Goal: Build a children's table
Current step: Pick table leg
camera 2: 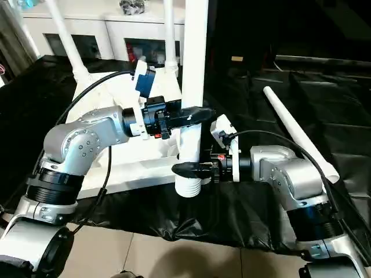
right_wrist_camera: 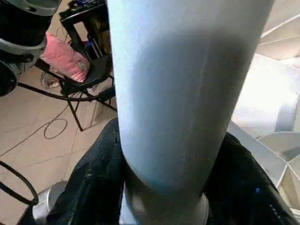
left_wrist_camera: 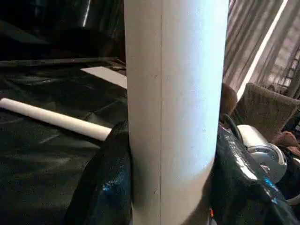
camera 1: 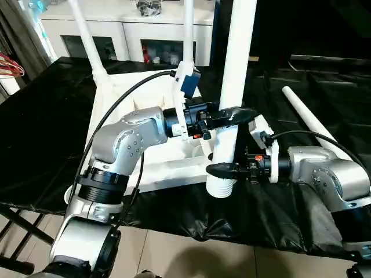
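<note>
The leg (camera 1: 235, 87) in hand stands upright at the near edge of the black-draped table (camera 1: 46, 133), its ribbed, threaded end hanging just past the near right corner of the upturned tabletop (camera 1: 124, 110). Both grippers are at it: the left gripper (camera 1: 232, 116) has its black fingers open around the tube higher up, and the right gripper (camera 1: 223, 169) grips low, just above the threads, jaws narrowed onto the plastic.

The tube looks like light, hollow plastic, stiff enough not to bend but smooth and glossy, so it could twist or slide in the pads. Holding it at two heights seems the sound choice (a single low grip would likely let the long top sway). The threaded end should stay free of the fingers so it can enter a corner socket.

Counted: four legs. Two, a far left leg (camera 1: 87, 37) and a far right leg (camera 1: 188, 32), already stand in the tabletop's far corners. One is held. One spare leg (camera 1: 310, 119) lies loose on the cloth toward the table's right side. There is one tabletop, ribbed side up, and a white cabinet (camera 1: 133, 26) behind the table
</note>
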